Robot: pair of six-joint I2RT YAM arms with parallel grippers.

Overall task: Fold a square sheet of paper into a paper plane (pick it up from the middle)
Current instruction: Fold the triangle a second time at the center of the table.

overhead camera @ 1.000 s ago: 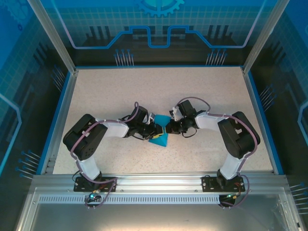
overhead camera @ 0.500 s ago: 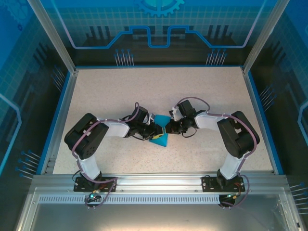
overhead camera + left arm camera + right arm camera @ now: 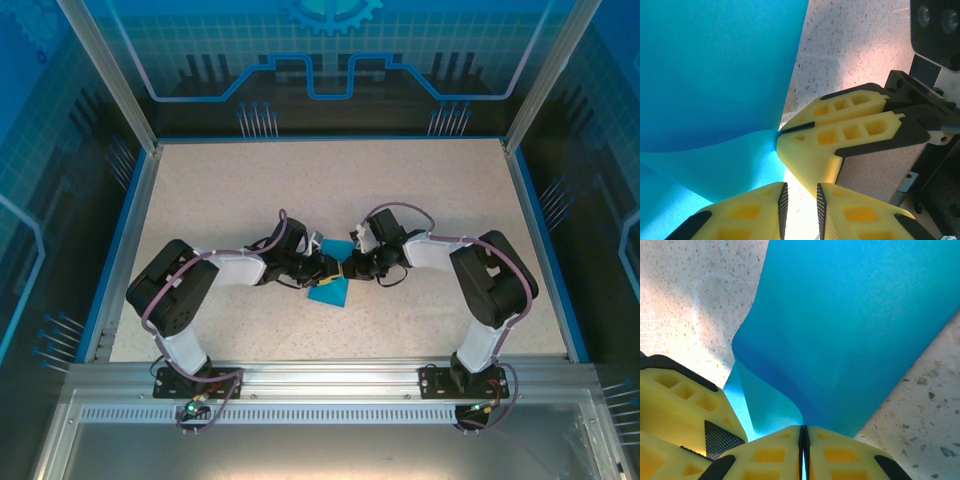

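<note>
Mid-fold | sheet of paper (image 3: 328,290) is kept at tabletop (image 3: 250,190) centre, barely shifted | right tool (image 3: 802,432) is clamped on its crease | left tool (image 3: 801,205) is narrowly parted, nothing seen gripped, hardly moved

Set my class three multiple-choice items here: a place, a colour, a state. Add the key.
1. Where on the speckled beige table is the thin bright blue sheet of paper? A. far corner B. centre, between left gripper and right gripper C. right edge
2. Right gripper's fingertips are: A. yellow B. red C. white
3. Right gripper's jaws: A. wide open B. shut on the paper C. shut, empty
Key: B, seen from the top; A, yellow in the right wrist view; B, paper pinched between them.
</note>
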